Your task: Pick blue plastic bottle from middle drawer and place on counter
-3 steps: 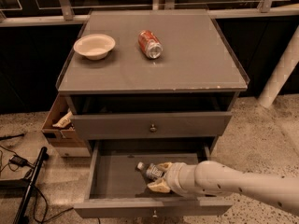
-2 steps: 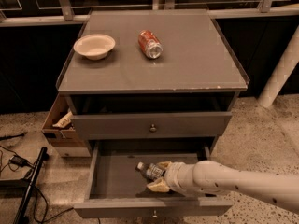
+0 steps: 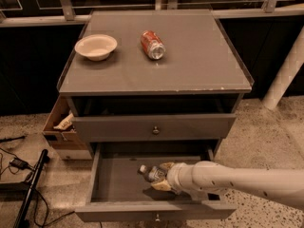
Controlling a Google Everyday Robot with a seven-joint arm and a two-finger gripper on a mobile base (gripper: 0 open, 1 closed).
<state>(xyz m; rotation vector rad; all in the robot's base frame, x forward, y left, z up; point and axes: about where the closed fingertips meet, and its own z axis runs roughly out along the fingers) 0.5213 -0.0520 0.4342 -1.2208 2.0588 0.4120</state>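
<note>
Grey counter (image 3: 190, 65) w/ bowl (image 3: 96, 46) & red can (image 3: 152, 44) on top; below, middle drawer (image 3: 114, 179) pulled open, gripper (image 3: 163, 176) inside it, fingers (image 3: 161, 186) pinching the blue plastic bottle (image 3: 151, 173) lying on drawer floor, cap pointing left

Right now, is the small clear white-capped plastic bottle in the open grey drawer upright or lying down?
Lying down: the bottle rests along the drawer floor, cap pointing left, gripper at its other end.

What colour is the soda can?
The can is red, camera view; end effector in middle drawer.
</note>
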